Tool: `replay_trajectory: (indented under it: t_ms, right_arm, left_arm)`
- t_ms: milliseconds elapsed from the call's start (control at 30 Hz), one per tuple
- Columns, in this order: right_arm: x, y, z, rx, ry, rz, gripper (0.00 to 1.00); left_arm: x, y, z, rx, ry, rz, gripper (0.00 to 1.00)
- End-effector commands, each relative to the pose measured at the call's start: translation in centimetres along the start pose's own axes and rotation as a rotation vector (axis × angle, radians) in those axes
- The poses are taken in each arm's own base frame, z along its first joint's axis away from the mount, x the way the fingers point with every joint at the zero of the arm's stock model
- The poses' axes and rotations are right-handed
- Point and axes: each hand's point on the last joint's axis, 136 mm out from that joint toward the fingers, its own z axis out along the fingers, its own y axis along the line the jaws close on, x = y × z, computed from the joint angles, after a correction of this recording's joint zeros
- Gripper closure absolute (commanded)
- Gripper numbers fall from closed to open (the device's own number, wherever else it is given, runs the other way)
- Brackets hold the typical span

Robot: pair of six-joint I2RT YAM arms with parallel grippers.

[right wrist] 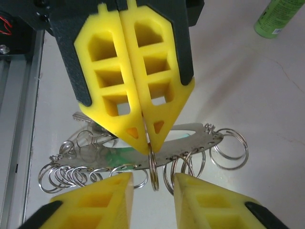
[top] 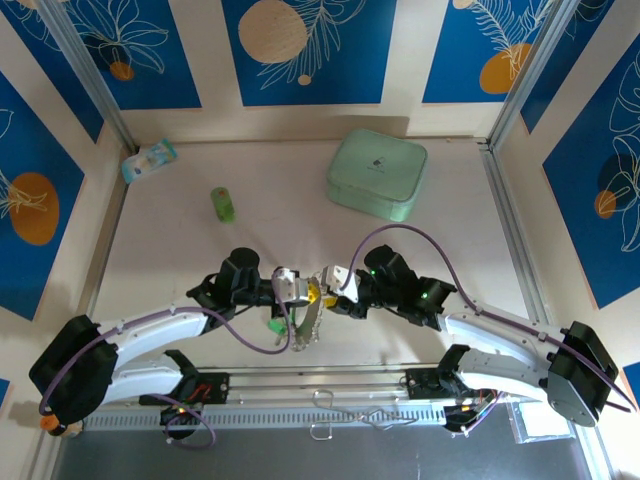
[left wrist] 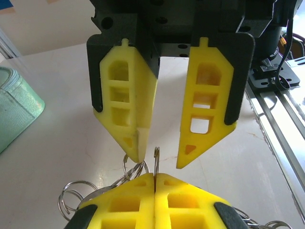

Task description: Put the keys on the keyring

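Observation:
Over the table's near middle the two grippers meet tip to tip. My left gripper (top: 310,294) (left wrist: 156,175) (right wrist: 150,143) is shut on a small split ring (right wrist: 153,171) that hangs from the keyring (right wrist: 190,143) (top: 305,328), a flat silvery oval with several small rings along its edge. The keyring dangles below that grip. My right gripper (top: 326,284) (right wrist: 152,177) (left wrist: 160,161) stands open, one finger on each side of that pinched ring without touching it. A silver key (right wrist: 82,118) with a green head (top: 276,325) lies to the left of the keyring, partly hidden.
A mint-green rounded case (top: 376,173) (left wrist: 16,109) sits at the back right. An upright green cylinder (top: 222,204) (right wrist: 279,16) stands left of centre, and a small packet (top: 148,160) lies at the back left. A metal rail (top: 330,385) runs along the near edge.

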Motion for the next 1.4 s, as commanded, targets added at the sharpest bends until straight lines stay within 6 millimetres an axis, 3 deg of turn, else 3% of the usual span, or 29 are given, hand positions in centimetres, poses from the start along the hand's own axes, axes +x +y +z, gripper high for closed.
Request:
replay_trajectory:
  t_ms: [0, 200, 333, 500, 833, 1033, 1167, 1267, 1367]
  right_arm:
    - [-0.7, 0.7, 0.0, -0.031, -0.040, -0.019, 0.78]
    - [-0.8, 0.8, -0.1, -0.038, -0.040, -0.030, 1.00]
    - [-1.2, 0.8, -0.4, -0.039, -0.037, -0.058, 1.00]
    - [-1.8, 0.7, -0.8, -0.005, -0.070, -0.124, 1.00]
    - [-2.3, 1.1, -0.7, -0.016, -0.096, -0.198, 1.00]
    - [-2.3, 1.5, -0.4, -0.033, -0.096, -0.211, 1.00]
    - [-2.0, 1.6, -0.4, -0.035, -0.080, -0.205, 1.00]
    - [-1.6, 1.4, -1.1, -0.020, -0.073, -0.168, 0.74]
    - [-1.2, 1.3, -2.2, 0.010, -0.083, -0.142, 0.66]
  left_arm:
    - [-0.8, -0.4, 0.0, 0.011, -0.026, 0.050, 1.00]
    - [-0.7, -0.1, 0.0, -0.004, -0.014, 0.040, 1.00]
    - [-0.1, -0.1, 0.0, -0.014, 0.022, 0.018, 0.84]
    - [0.1, -0.6, 0.2, 0.007, 0.028, 0.009, 0.77]
    - [-0.3, -0.8, 0.5, 0.012, -0.005, 0.009, 0.79]
    - [-0.7, -0.9, 0.5, 0.021, -0.025, 0.011, 0.85]
    - [-1.0, -0.9, 0.3, 0.015, -0.039, 0.024, 0.96]
    - [-1.5, -0.7, -0.1, -0.017, -0.056, 0.068, 1.00]
    - [-1.9, -0.5, -0.6, -0.082, -0.057, 0.182, 1.00]
